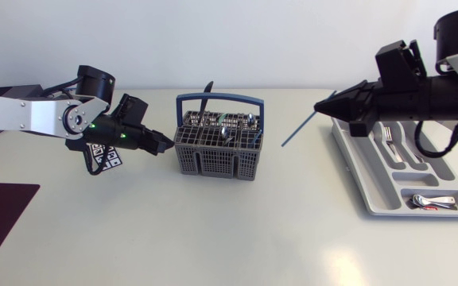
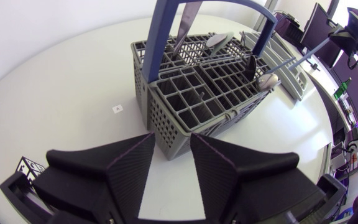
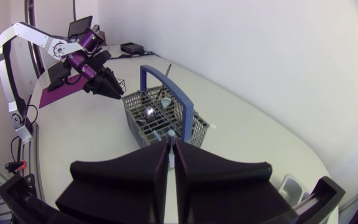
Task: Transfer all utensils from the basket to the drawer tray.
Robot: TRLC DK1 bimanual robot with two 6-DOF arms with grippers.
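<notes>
**Thin utensil may slip short of the tray**

The right hand (image 1: 321, 106) is clamped partway along a slim blue rod-like utensil (image 1: 296, 132). The rod slants over the white worktop (image 1: 213, 230), between the grey mesh plastic basket with a blue handle (image 1: 213, 159) and the grey compartmented drawer tray (image 1: 364, 184). Gripped off-centre, it could pivot or drop outside the tray. The left hand (image 1: 168, 145), its fingers apart just beside the basket, might nudge it.

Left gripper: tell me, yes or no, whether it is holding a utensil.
No; the left gripper is open, only bare table between its fingers, just short of the basket.
</notes>
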